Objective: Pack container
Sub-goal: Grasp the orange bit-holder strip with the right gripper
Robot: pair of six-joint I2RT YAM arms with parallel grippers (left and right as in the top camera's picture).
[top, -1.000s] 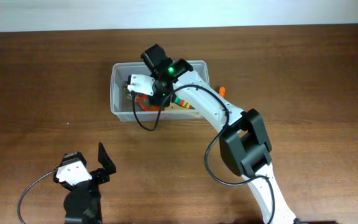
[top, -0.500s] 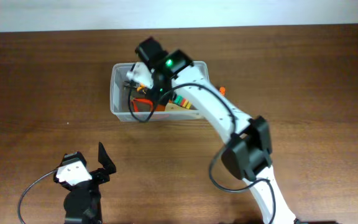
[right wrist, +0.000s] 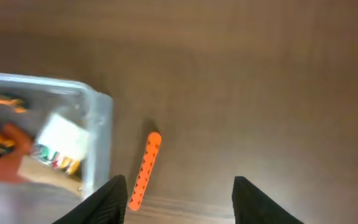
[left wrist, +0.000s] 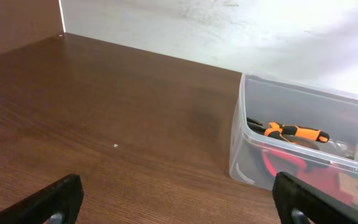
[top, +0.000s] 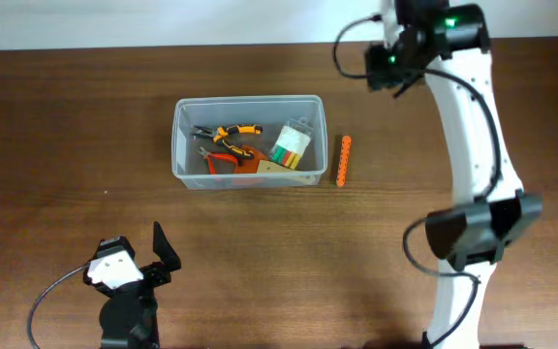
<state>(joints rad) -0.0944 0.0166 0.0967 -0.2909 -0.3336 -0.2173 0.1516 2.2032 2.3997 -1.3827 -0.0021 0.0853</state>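
The right fingers (right wrist: pixel 107 202) stand half open and empty, high over the surface (top: pixel 66 145) at its far right. The left fingers (left wrist: pixel 58 199) are also spread, holding nothing, near the front edge. The container (top: pixel 176 145) sits toward the far middle, well apart from both. Inside lie orange-handled pliers (top: pixel 231 131), a red-handled tool (top: pixel 223 155) and a small clear box (top: pixel 292 145). An orange strip (top: pixel 343 160) lies just beside its right wall.

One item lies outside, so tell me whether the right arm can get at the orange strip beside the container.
Probably yes. The orange strip lies alone on the table, just clear of the container wall, and the right tool hangs open above it with nothing between.
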